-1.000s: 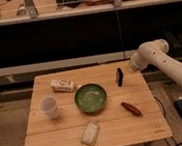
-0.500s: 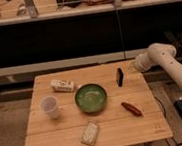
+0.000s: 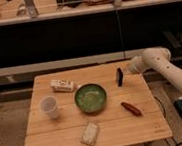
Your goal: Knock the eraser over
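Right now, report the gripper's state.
Gripper: at the table's right edge beside the upright eraser; open or closed cannot be told.

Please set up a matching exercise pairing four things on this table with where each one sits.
Things:
1. eraser
2. green bowl
3. white cup
4. pincer

Places:
A. middle of the table
B. left side, near the table's edge
C. just right of the eraser, above the table's right rear corner
D. upright, right rear of the bowl

Pairs: 1-D, 2-A, 3-B, 4-C

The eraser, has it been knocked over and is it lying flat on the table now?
No, the eraser stands upright, with the gripper just beside it.
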